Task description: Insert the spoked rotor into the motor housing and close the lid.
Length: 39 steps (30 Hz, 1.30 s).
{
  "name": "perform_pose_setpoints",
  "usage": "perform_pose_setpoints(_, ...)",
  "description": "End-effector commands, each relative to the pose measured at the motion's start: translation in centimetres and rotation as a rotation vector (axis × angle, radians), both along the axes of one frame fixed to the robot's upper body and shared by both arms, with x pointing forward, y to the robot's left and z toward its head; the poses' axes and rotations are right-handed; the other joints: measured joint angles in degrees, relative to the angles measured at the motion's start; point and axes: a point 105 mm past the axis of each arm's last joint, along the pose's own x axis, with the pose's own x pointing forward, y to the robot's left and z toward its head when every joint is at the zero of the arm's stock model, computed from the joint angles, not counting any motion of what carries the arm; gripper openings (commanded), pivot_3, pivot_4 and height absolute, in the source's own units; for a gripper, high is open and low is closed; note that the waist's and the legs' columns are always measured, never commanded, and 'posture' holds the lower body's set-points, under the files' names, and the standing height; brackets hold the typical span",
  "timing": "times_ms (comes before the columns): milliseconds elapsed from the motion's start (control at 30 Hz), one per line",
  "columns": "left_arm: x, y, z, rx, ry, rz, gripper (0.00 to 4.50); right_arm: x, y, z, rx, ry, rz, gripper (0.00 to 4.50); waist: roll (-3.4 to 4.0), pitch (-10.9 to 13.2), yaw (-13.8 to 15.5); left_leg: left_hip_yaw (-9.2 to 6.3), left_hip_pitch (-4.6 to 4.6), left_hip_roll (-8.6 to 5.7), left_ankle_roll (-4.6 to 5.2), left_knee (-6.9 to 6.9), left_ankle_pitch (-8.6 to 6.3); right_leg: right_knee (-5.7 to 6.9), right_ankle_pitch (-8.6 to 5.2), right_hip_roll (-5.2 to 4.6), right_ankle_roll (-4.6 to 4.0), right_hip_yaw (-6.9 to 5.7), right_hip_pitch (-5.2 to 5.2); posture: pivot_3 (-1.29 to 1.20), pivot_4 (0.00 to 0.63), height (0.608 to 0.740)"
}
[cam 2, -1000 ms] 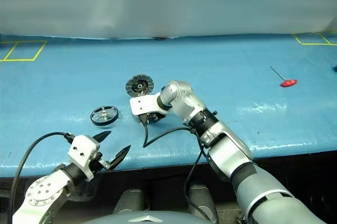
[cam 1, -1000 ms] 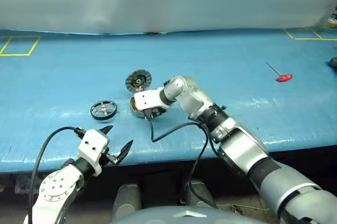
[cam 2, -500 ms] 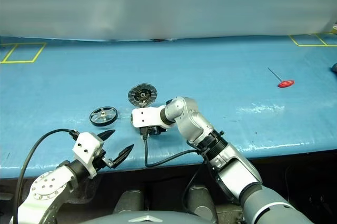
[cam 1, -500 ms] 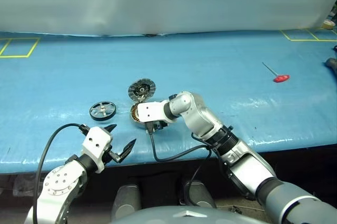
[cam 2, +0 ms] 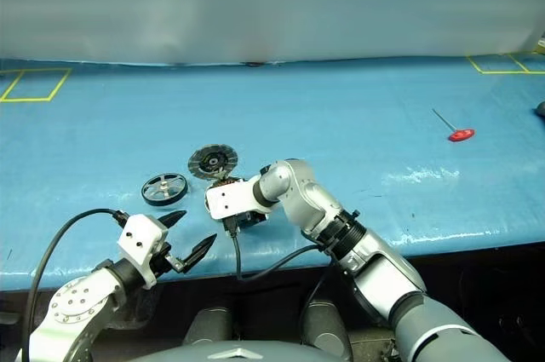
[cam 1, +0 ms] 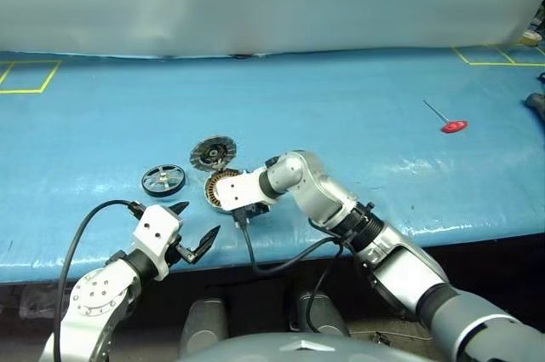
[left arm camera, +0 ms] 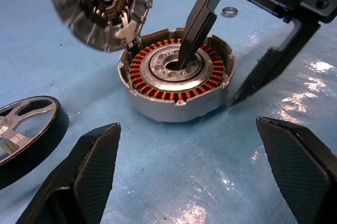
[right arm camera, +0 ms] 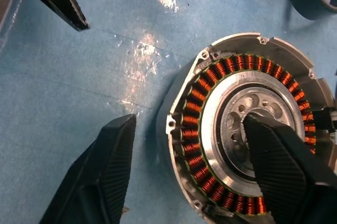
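The motor housing point(left arm camera: 176, 79) sits open near the blue table's point(cam 1: 358, 106) front edge, its lid point(left arm camera: 100, 8) tipped back, the spoked rotor point(cam 1: 163, 180) lying just beside it to the left. The right gripper point(left arm camera: 208, 81) straddles the housing wall, jaws spread, one finger point(left arm camera: 195, 23) in the hub, gripping nothing. The left gripper point(cam 1: 192, 230) hangs released nearby. Lifting carelessly, that finger could snag the copper windings point(right arm camera: 210, 139) or drag the housing off the edge.

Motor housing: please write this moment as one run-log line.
motor housing: lid open | right gripper: open, straddling wall | spoked rotor: on table | left gripper: open
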Motion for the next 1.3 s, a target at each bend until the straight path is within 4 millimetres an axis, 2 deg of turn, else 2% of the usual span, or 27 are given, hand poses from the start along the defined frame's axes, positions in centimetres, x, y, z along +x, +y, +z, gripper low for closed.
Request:
perform_pose_setpoints(33, 0.0, -0.2, 0.3, -0.01, -0.015, -0.003, 4.5, -1.1, 0.0, -1.1, -0.016, 0.089, 0.011, 4.38, 0.0, 0.0, 0.0, 0.0, 0.0, 0.04, -0.01, 0.0, -0.01, 0.0, -0.01, 0.06, -0.02, 0.02, -0.02, 0.0, 0.15, 0.74)
perform_pose_setpoints(67, 0.0, -0.2, 0.3, -0.011, -0.014, -0.003, 4.5, -1.1, 0.1, -0.7, -0.006, 0.093, 0.01, 4.48, 0.01, 0.0, 0.0, 0.0, -0.01, 0.09, -0.03, -0.01, -0.02, 0.02, -0.03, 0.11, -0.05, 0.04, -0.05, 0.0, 0.15, 0.74)
perform_pose_setpoints(400, 0.3, -0.3, 0.2, -0.016, -0.013, -0.017, 4.5, -1.0, 0.0, 2.0, 0.051, 0.082, 0.014, 4.48, 0.04, 0.1, 0.6, 0.08, -0.17, 0.13, -0.16, -0.01, -0.11, 0.08, -0.09, 0.18, -0.16, 0.16, -0.27, 0.0, 0.15, 0.74)
perform_pose_setpoints(667, 0.3, -0.4, 0.2, -0.016, -0.013, -0.023, 4.5, -0.6, 0.1, 2.8, 0.079, 0.05, -0.004, 4.48, 0.07, 0.2, 0.8, 0.12, -0.24, 0.15, -0.16, -0.01, -0.12, 0.09, -0.09, 0.21, -0.16, 0.2, -0.28, 0.0, 0.15, 0.74)
perform_pose_setpoints(833, 0.2, -0.3, 0.2, -0.016, -0.011, -0.024, 4.5, -0.2, 0.1, 3.9, 0.12, 0.032, -0.014, 4.48, 0.08, 0.2, 0.8, 0.12, -0.24, 0.15, -0.16, 0.01, -0.13, 0.09, -0.09, 0.2, -0.16, 0.2, -0.32, 0.0, 0.15, 0.74)
perform_pose_setpoints(1133, 0.1, -0.2, 0.1, -0.018, -0.006, -0.024, 4.5, -1.0, -3.4, 8.9, 0.301, 0.095, -0.048, 4.48, 0.09, 0.4, 1.2, 0.11, -0.25, 0.14, -0.17, 0.01, -0.13, 0.05, -0.09, 0.2, -0.16, 0.19, -0.32, 0.0, 0.15, 0.74)
perform_pose_setpoints(1233, 0.1, -0.3, 0.1, -0.022, -0.004, -0.03, 4.5, 0.0, -5.3, 10.2, 0.414, 0.082, -0.184, 4.48, 0.09, 0.4, 1.3, 0.1, -0.26, 0.15, -0.17, -0.01, -0.14, 0.05, -0.09, 0.2, -0.16, 0.19, -0.31, 0.0, 0.15, 0.74)
perform_pose_setpoints(1300, 0.2, -0.4, 0.1, -0.025, -0.001, -0.035, 4.5, 1.4, -7.0, 10.6, 0.522, 0.054, -0.349, 4.48, 0.08, 0.4, 1.4, 0.11, -0.26, 0.14, -0.18, -0.01, -0.14, 0.04, -0.09, 0.19, -0.16, 0.2, -0.32, 0.0, 0.15, 0.74)
